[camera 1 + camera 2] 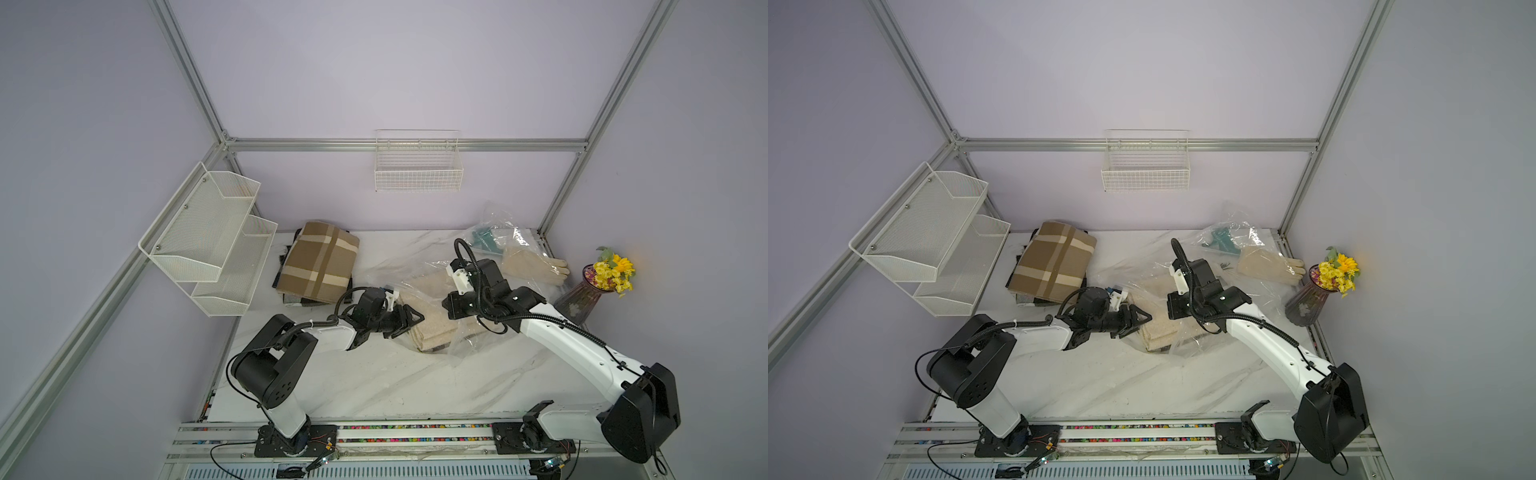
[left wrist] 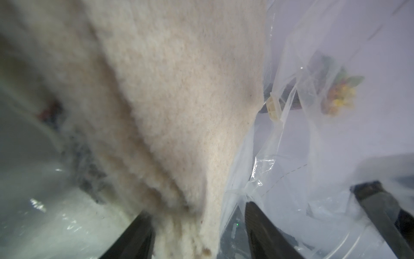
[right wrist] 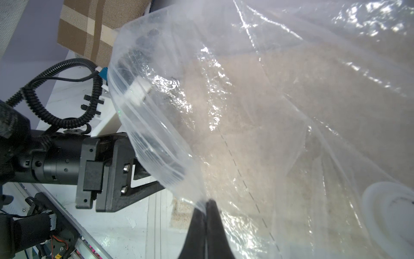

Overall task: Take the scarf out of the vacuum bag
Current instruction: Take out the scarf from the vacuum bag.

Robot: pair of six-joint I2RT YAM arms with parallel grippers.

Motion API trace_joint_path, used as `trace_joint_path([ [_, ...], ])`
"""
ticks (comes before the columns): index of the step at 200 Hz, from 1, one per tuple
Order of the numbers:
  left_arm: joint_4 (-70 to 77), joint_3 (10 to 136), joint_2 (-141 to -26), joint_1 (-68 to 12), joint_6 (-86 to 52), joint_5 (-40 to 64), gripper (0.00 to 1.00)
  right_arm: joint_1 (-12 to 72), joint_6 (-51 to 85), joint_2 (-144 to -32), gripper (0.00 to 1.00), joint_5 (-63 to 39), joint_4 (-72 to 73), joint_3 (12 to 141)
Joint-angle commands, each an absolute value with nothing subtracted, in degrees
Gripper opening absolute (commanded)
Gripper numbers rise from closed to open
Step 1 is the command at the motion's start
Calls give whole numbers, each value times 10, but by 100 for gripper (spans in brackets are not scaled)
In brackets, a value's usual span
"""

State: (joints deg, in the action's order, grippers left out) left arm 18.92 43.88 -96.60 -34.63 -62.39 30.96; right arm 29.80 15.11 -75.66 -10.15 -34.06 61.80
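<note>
The right pincer [image 3: 206, 207] is hidden under its own wrist in both top views; the wrist view shows it closed flat on the bag's [image 3: 324, 125] mouth edge. The left pincer [image 1: 415, 320] reaches into that mouth, jaws half apart with the cream scarf [image 2: 179, 89] between them; whether they press it I cannot tell. A dark bar [image 2: 378, 208] behind the film is too veiled to name. The scarf lies folded in the bag, between the two pincers, on a white marbled table [image 1: 374, 374] with lilac walls [image 1: 374, 83]. The white cap [image 3: 389, 215], near the right pincer, is cut off by the frame. Beyond the right pincer a small bag [image 1: 498, 232] holds something teal; to its right a vase [image 1: 575, 301] holds yellow flowers [image 1: 615, 272].
</note>
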Motion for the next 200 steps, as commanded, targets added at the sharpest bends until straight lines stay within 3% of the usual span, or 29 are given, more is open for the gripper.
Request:
trace_joint_path([
  [1,212,440,-977,-349,-619,316,63,301,142,-761,0,-102,-343,617],
  [64,266,438,-994,-349,-643,328,62,301,141,-763,0,-102,-344,618],
  [103,317,435,-979,-348,-665,339,56,303,142,-766,0,-102,-345,620],
  [134,287,442,-968,-348,-653,337,56,303,142,-766,0,-101,-343,620],
  [200,328,426,-1039,-349,-683,351,55,305,142,-767,0,-100,-344,627],
])
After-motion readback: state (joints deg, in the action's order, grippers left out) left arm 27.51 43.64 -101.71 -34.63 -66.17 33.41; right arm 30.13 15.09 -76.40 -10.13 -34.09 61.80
